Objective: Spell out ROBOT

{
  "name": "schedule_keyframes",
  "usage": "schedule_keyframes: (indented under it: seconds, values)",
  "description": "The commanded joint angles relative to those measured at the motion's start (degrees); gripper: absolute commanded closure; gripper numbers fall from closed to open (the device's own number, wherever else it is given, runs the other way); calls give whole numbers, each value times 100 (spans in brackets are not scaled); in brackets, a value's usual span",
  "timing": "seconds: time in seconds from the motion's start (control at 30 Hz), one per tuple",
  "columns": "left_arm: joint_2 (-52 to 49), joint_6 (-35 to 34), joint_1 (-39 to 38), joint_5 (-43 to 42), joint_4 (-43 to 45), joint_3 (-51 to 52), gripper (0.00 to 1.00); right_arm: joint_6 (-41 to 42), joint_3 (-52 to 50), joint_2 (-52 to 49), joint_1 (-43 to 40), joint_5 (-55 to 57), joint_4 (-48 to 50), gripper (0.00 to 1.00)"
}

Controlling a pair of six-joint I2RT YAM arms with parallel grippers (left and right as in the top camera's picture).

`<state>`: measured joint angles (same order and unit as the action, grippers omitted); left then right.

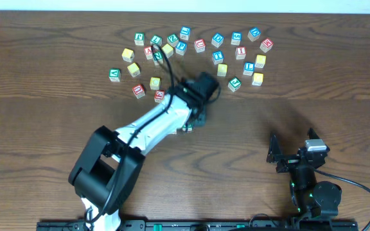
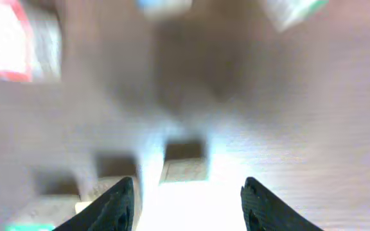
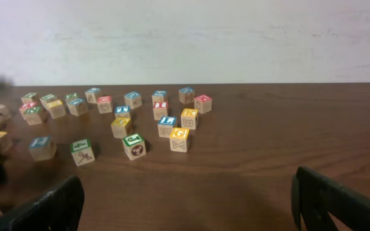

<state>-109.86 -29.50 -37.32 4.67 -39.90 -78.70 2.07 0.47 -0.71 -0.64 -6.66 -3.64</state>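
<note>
The left gripper (image 2: pixel 188 192) has its dark fingers parted. We see a pale wooden cube (image 2: pixel 185 168) just ahead in the gap, touching neither finger; blur hides its letter. Beyond that gripper a scatter of letter cubes (image 1: pixel 200 45) lies on the dark, grained table (image 1: pixel 300 96). We cannot read which are the ROBOT cubes. Well right of the left gripper, the right gripper (image 3: pixel 186 186) stands wide and empty. Its camera shows pictured side faces, while overhead shows only coloured tops.
</note>
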Motion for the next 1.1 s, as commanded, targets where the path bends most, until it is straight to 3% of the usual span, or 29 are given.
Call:
schedule_keyframes:
  seconds: [0.0,0.2,0.53,1.07]
  values:
    - [175,730,262,72,-151,-1027,47,-85,-15,33,22,7,-20,1]
    - [-192,960,662,9,98,-2059,47,-85,-15,33,22,7,-20,1]
    - [-1862,1534,774,-116,649,-3648,46,-85,-15,33,22,7,-20,1]
    - [-2752,1502,599,-98,1869,-3947,43,-85,-15,33,22,7,-20,1]
